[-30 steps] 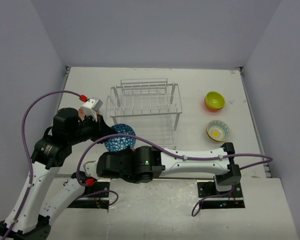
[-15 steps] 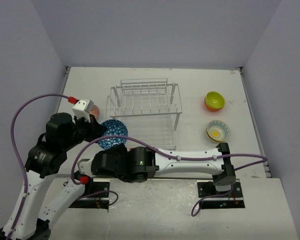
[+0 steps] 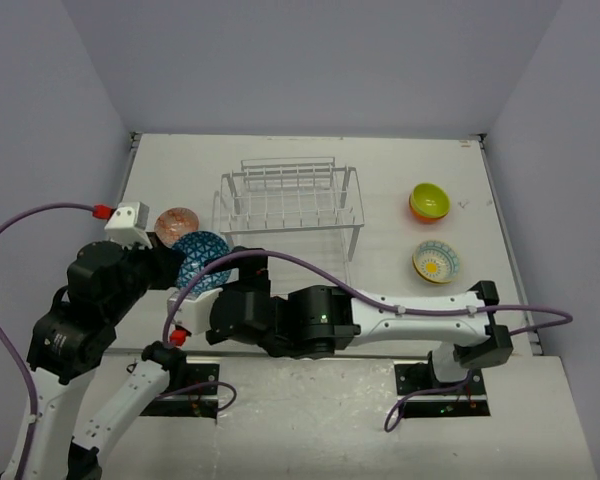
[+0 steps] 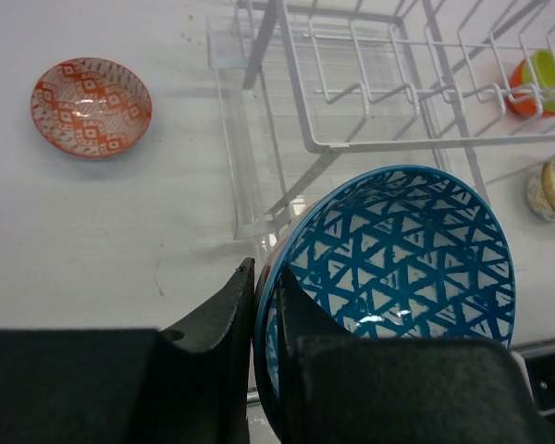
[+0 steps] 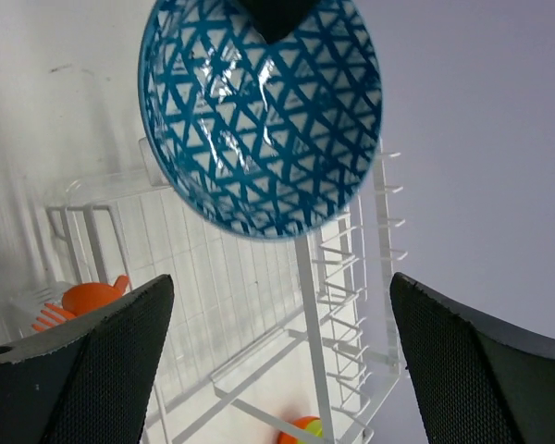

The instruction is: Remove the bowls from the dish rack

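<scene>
Left gripper (image 4: 264,277) pinches the blue-patterned bowl (image 4: 398,268) by its rim, off the dish rack (image 3: 290,210); right gripper (image 5: 279,282) gapes empty. Red-patterned bowl (image 3: 176,221), lime green bowl (image 3: 429,201) and floral bowl (image 3: 435,262) already sit outside

Orange utensil (image 5: 81,298) lower left; white table (image 3: 430,165), grey walls (image 3: 310,60).

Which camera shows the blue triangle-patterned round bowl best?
The right wrist view: nearly the whole inside of the blue triangle-patterned round bowl shows. In the left wrist view the left end effector pinching its rim hides its lower part. The top view shows it small and partly hidden.
</scene>
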Motion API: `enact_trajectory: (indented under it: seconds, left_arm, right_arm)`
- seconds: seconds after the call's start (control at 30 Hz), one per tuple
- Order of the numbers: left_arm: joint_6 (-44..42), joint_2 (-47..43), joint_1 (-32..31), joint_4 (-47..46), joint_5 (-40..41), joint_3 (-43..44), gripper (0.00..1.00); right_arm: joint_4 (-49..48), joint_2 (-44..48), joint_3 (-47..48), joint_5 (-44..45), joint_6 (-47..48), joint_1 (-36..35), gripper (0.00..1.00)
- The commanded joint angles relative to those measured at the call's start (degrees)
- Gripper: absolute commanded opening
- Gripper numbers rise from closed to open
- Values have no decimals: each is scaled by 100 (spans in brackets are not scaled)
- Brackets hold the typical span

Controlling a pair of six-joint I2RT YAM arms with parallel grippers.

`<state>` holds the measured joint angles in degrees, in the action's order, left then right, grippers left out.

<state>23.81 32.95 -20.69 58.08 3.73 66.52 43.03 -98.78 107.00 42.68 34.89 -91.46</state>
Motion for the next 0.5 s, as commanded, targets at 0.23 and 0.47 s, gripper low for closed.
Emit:
enact_trajectory:
  seconds: [0.23, 0.47]
  left_arm:
    - [1055, 1220, 12, -1484, 3106, 97, 0]
    - [985, 2408, 1221, -2107, 2576, 599, 0]
  right_arm:
    - [-1103, 2132, -1189, 84, -1666, 14, 99]
    - [-1498, 3792, -2788, -654, -2970, -74, 99]
